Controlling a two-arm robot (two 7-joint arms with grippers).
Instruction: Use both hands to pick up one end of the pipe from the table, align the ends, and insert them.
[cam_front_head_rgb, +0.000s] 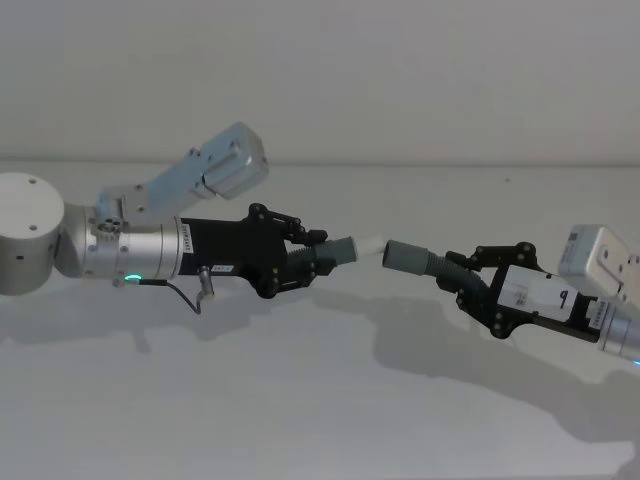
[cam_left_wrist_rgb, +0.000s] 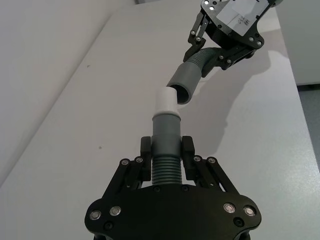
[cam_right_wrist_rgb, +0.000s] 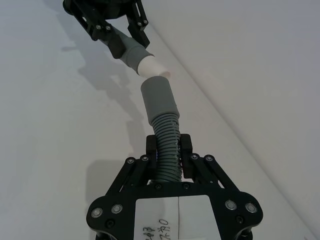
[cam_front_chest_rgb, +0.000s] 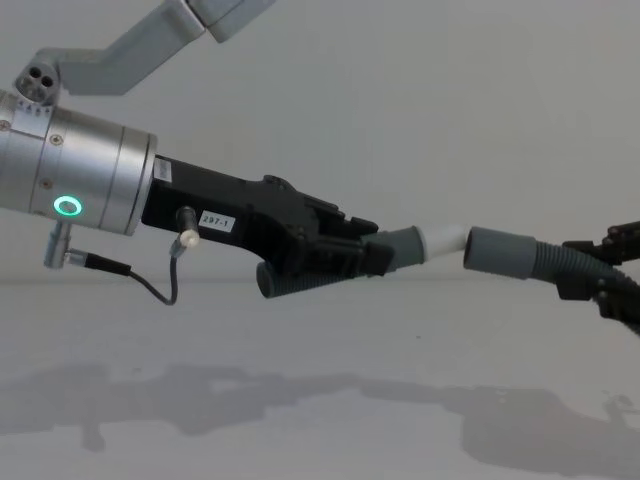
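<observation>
I am holding both pipe pieces up in the air above the white table (cam_front_head_rgb: 300, 400), one in each claw. My left claw (cam_front_head_rgb: 312, 262) is reaching in from the left, its fingers (cam_left_wrist_rgb: 145, 150) pinching the ribbed middle of the white-tipped pipe piece (cam_left_wrist_rgb: 166, 145). My right claw (cam_front_head_rgb: 470, 275) is coming in from the right, slightly lower, its fingers (cam_right_wrist_rgb: 153, 146) clamping the ribbed part of the collared pipe piece (cam_right_wrist_rgb: 162, 117). The white spigot tip (cam_front_chest_rgb: 443, 240) is pointing at the grey collar (cam_front_chest_rgb: 497, 250), and the two ends are sitting just beside each other, the tip at the collar's mouth. The pieces are meeting at a slight angle rather than in one straight line, and most of the white tip is showing outside the collar.
</observation>
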